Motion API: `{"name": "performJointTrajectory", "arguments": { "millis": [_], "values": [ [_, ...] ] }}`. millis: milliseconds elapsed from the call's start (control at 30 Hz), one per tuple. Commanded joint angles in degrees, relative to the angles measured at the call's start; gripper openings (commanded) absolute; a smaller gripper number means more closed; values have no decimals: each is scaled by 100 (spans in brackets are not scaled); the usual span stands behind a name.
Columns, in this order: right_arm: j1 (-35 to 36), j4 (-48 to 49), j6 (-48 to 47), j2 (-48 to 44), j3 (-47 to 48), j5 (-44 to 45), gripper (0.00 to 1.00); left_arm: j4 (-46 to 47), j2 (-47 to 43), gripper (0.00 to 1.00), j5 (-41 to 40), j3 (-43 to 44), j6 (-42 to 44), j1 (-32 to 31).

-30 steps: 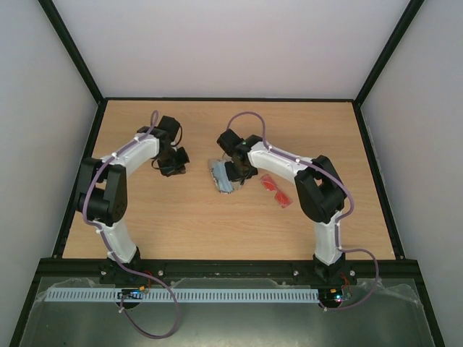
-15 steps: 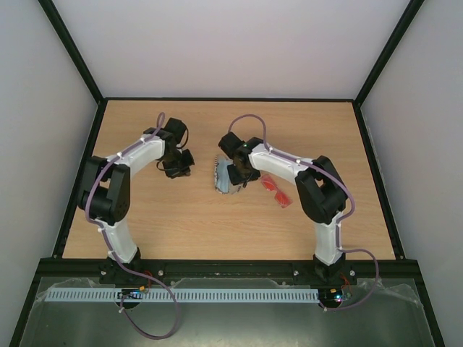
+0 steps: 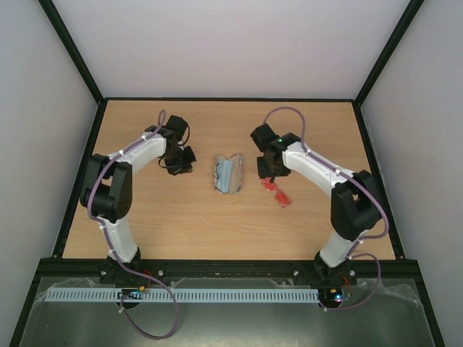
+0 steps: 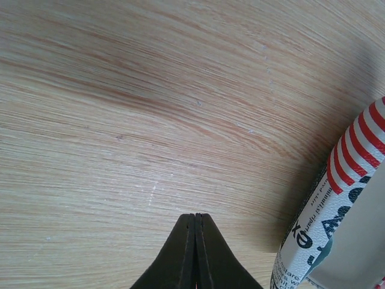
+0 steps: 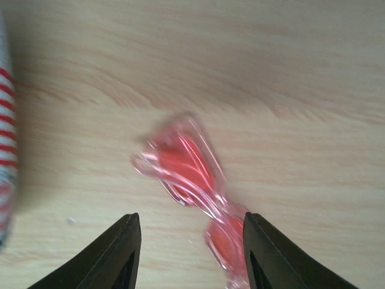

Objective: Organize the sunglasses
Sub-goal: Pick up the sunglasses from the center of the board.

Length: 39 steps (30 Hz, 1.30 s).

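The small sunglasses with a clear pinkish frame and red-orange lenses (image 5: pixel 191 174) lie on the light wooden table (image 3: pixel 181 224), just right of the stars-and-stripes oblong case (image 3: pixel 228 174). The right gripper (image 5: pixel 189 232) hovers over them, fingers spread, holding nothing; the left gripper (image 4: pixel 195 220) is pressed closed, empty

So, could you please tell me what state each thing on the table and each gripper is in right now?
sunglasses: lying on the table, unheld, under the right gripper; too blurred to tell whether folded.
case: lying flat, apparently open.
cloth: lying in the case.
left gripper: shut, empty.
right gripper: open, empty.
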Motion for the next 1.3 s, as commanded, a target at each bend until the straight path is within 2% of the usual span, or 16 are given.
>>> {"name": "performJointTrajectory", "arguments": {
  "millis": [0, 167, 367, 800, 967, 1033, 1267],
  "values": [
    [-69, -442, 107, -453, -701, 79, 49, -13, 181, 2, 81, 183, -54, -19],
    [-212, -311, 56, -657, -1196, 19, 49, -55, 270, 2, 100, 309, -22, -24],
    [-311, -147, -102, -421, -1305, -39, 49, -91, 308, 2, 94, 335, 15, -21],
    [-500, 164, -225, 366, -902, -214, 47, -187, 200, 2, 41, 300, 56, -18],
    [-525, 155, -224, 598, -758, -235, 42, -212, 165, 2, 31, 284, 64, -23],
    [-526, 155, -207, 621, -754, -250, 37, -214, 157, 2, 31, 280, 61, -25],
    [-526, 127, -136, 570, -931, -244, 35, -204, 149, 2, 31, 252, 64, -20]
  ]
}}
